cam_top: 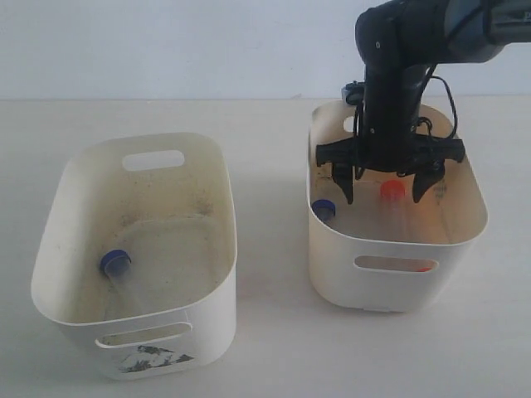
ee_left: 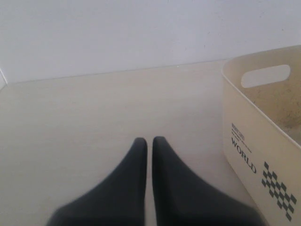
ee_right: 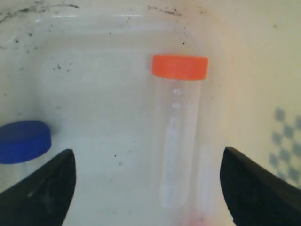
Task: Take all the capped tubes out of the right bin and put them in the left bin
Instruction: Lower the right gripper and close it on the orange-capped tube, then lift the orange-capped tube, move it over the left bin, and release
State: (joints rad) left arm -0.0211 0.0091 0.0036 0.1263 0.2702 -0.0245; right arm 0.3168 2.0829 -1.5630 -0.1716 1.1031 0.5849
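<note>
My right gripper hangs open inside the right bin, its fingers spread either side of an orange-capped tube lying on the bin floor. The right wrist view shows that tube between the open fingers, untouched, and a blue cap of another tube off to one side. That blue-capped tube leans by the bin's left wall. An orange glow shows through the front slot. The left bin holds one blue-capped tube. My left gripper is shut, empty, over the bare table beside the left bin.
The pale table runs between and in front of the two bins. A white wall stands behind. The left bin's side carries printed lettering and a checker pattern.
</note>
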